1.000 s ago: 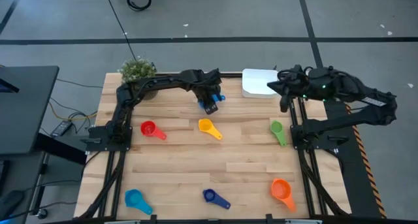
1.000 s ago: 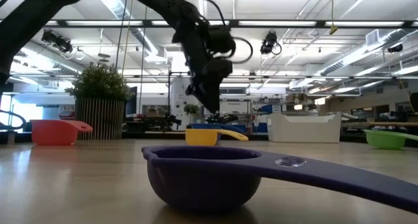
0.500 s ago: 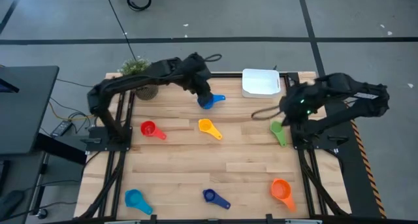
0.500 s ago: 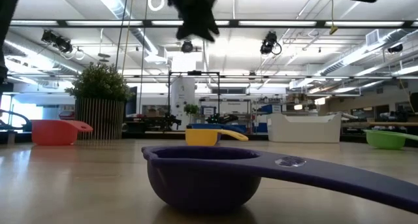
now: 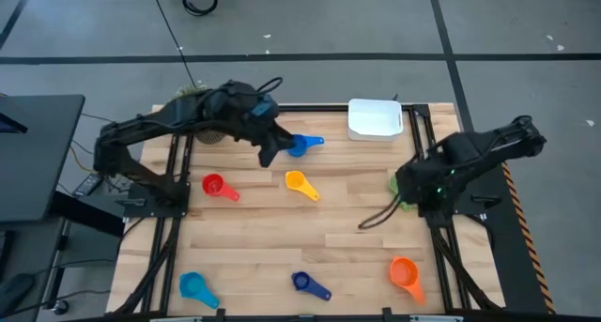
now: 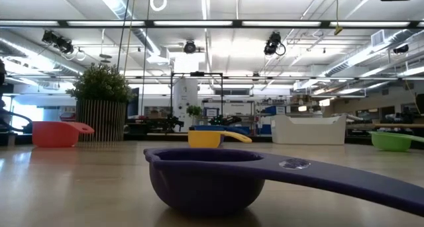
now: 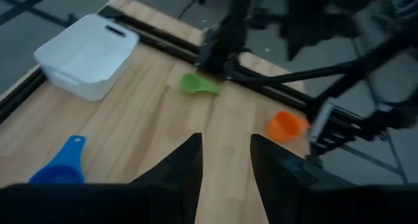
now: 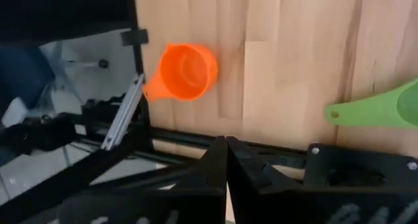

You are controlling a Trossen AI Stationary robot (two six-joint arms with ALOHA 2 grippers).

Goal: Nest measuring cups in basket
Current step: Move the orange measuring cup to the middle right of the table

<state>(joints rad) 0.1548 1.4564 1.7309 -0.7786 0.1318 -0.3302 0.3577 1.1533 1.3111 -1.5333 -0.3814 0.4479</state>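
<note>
Measuring cups all lie loose on your table (image 5: 347, 233): blue cup (image 5: 299, 145), red (image 5: 214, 185), yellow (image 5: 297, 181), green (image 8: 385, 105), orange (image 5: 404, 271). Your basket (image 5: 376, 119) sits unfilled, so nesting is not yet begun. Left gripper (image 7: 225, 162) hangs spread and holds nothing; right gripper (image 8: 226, 160) is pressed together.

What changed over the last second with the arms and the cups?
The left claw rose from above the blue cup near the basket and pulled back, open and empty. The right claw, shut, swung from the basket toward the green cup. The cups stayed put.
</note>
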